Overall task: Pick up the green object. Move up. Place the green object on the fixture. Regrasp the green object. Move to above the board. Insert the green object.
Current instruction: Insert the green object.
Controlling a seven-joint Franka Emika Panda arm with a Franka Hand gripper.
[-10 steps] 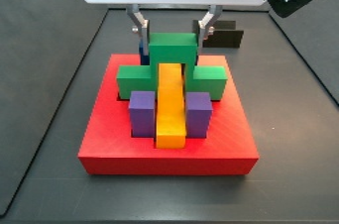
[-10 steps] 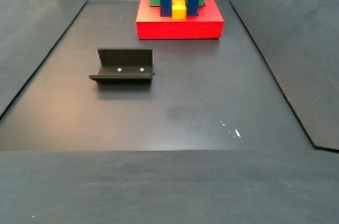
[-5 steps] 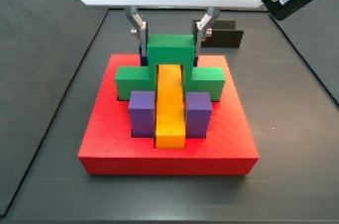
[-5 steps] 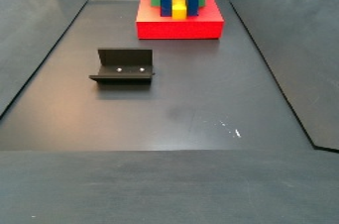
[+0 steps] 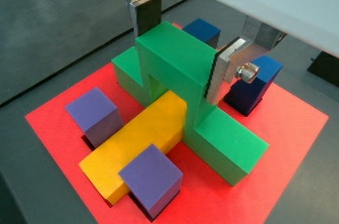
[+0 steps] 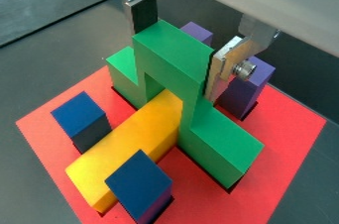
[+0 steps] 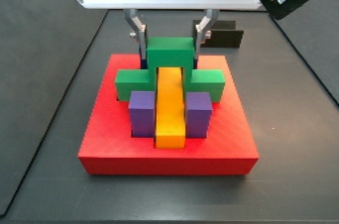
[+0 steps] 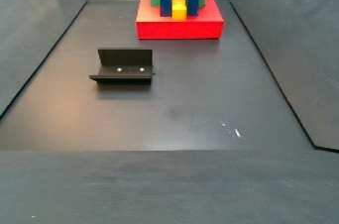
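Dark worktop (image 8: 172, 119), bearing all parts. In a side view the board (image 7: 169, 151), a thick red slab, lies at centre; in the far side view it sits at 12 o'clock on the worktop, with the fixture (image 8: 123, 66) well apart from it toward 9 o'clock and carrying nothing.

On the board, a long yellow bar (image 7: 169, 104) runs through the centre from 12 to 6 o'clock, flanked by two purple blocks (image 7: 139, 111) at 9 and 3 o'clock of it. Two blue blocks (image 5: 255, 81) stand beyond the green object, partly hidden.

The green object (image 7: 169, 65) stands upright over the yellow bar, straddling the bar's middle, its low wings still above the board on both sides and its raised middle uppermost.

The gripper (image 7: 169, 28) is directly above that raised middle. In both wrist views the fingers (image 6: 225, 69) bracket the raised middle on its two side faces; they lie against it and grasp it.

Step in hand, as judged: the last one, insertion, with the green object not yet seated. The next move calls for keeping the fingers closed and pressing straight down, so that the piece goes into its slot.
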